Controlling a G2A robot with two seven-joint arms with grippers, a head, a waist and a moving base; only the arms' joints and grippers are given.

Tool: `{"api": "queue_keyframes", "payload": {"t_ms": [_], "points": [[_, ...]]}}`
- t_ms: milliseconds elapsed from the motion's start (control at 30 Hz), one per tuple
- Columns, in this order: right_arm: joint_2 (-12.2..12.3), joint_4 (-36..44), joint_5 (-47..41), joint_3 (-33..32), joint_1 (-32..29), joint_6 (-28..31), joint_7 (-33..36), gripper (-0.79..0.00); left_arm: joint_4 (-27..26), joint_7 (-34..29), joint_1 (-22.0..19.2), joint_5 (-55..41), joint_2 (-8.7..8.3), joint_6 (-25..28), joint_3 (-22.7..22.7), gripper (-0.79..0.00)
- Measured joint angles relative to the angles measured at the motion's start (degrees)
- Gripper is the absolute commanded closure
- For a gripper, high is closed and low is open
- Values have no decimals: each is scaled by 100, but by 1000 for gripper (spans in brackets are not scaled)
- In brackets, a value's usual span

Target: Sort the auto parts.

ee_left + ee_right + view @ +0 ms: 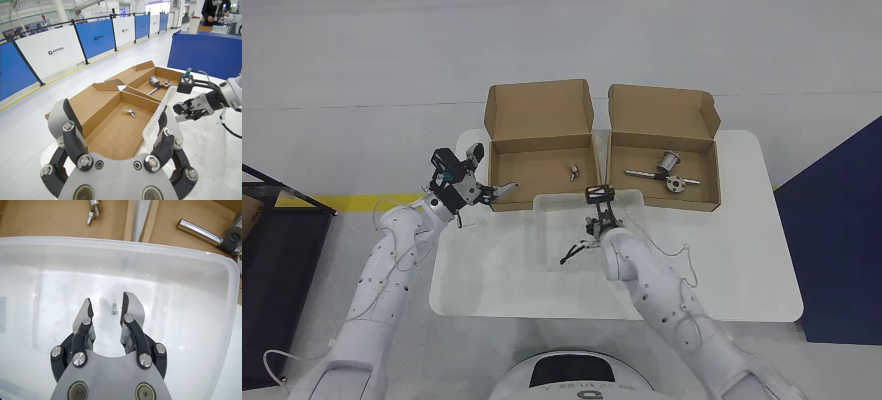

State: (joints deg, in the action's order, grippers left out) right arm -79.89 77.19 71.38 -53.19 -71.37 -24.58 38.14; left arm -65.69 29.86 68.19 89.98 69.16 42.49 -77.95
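A small silver bolt (114, 309) lies on the floor of the white tray (113, 244), between the fingers of my right gripper (106, 297), which is open just above it and not touching it. In the top view the right gripper (593, 222) hangs over the tray (544, 215) at the table's middle. My left gripper (115, 104) is open and holds nothing, at the front left corner of the left cardboard box (105, 128). A small metal fitting (129, 112) lies in that box. The left gripper (492, 175) also shows from above.
The right cardboard box (712, 170) holds a metal shaft with a cylinder head (664, 167) and a flanged piece (676, 183). Both boxes stand with lids folded back, behind the tray. A black cable (572, 252) trails off the right arm over the tray.
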Motion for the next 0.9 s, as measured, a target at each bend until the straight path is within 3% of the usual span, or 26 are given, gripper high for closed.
{"api": "queue_keyframes", "payload": {"t_ms": [267, 900], "points": [[-102, -481, -205, -52, 323, -150, 86, -329, 0, 0, 0, 0, 0, 0, 0, -785], [-177, -670, -205, -158, 419, -18, 170, -351, 0, 0, 0, 0, 0, 0, 0, -785]]}}
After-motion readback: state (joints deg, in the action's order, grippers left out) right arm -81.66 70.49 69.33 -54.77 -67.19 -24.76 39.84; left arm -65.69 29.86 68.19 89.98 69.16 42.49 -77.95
